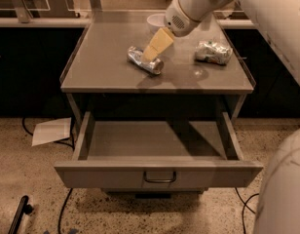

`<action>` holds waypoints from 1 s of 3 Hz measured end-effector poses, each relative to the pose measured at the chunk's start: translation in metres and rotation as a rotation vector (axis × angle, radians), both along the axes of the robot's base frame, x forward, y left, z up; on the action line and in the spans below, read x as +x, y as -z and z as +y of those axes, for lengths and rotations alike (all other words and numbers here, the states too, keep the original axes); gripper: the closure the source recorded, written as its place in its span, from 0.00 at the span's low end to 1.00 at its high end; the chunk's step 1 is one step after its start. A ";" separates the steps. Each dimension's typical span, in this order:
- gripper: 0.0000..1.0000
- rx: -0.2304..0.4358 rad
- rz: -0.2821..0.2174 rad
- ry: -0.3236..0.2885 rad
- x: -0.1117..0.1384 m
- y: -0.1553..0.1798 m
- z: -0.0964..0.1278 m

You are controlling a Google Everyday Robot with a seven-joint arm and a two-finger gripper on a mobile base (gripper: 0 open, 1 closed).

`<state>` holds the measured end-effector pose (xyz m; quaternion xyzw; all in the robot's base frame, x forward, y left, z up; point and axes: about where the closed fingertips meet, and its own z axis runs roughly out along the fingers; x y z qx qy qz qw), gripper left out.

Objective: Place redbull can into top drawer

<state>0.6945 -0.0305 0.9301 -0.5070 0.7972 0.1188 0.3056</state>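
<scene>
The redbull can (146,62) lies on its side on the grey cabinet top (106,62), left of centre. My gripper (151,53) hangs from the white arm coming in from the upper right. Its yellowish tip hovers above the can's top side, over the can's middle. The top drawer (159,172) is pulled open below the cabinet top. Its inside shows nothing in it, and its dark pull handle (159,178) faces the front.
A crumpled silver-green foil bag (213,51) lies on the right of the cabinet top. A white bowl (156,21) stands at the back, partly behind the arm. A sheet of paper (51,130) and cables lie on the floor at the left.
</scene>
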 end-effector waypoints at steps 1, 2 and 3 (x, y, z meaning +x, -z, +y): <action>0.00 0.067 0.037 0.072 0.024 0.034 0.002; 0.00 0.101 0.078 0.098 0.044 0.059 0.009; 0.00 0.111 0.131 0.086 0.057 0.084 0.021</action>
